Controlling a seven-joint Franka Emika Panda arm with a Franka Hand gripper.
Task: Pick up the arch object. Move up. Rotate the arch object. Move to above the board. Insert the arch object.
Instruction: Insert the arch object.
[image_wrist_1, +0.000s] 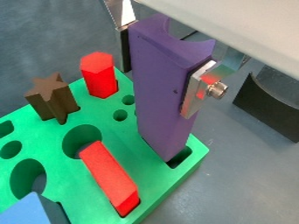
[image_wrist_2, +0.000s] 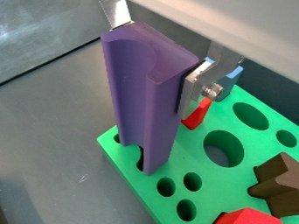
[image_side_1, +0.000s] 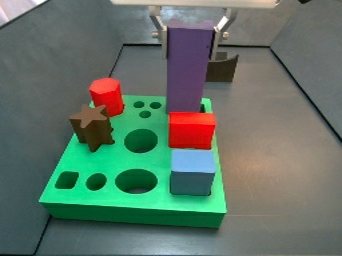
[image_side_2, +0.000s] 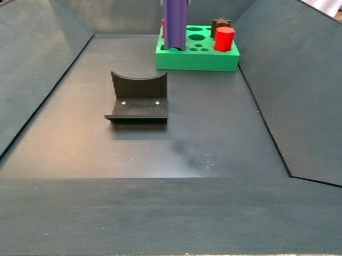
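One relation matters: arch object (image_wrist_1: 160, 87) stands upright, long axis vertical, pinched near its top by the hand (image_wrist_1: 158, 52), lower end entering the board (image_side_1: 80, 165) edge slot.

A dark grey floor (image_side_2: 201, 140) is seen enclosed by sloping dark walls; the board (image_side_2: 198, 58) is set flat on it at the far end, with the fixture (image_side_2: 138, 100) placed nearer, well apart. The gripper (image_side_1: 190, 22) is poised above the board.
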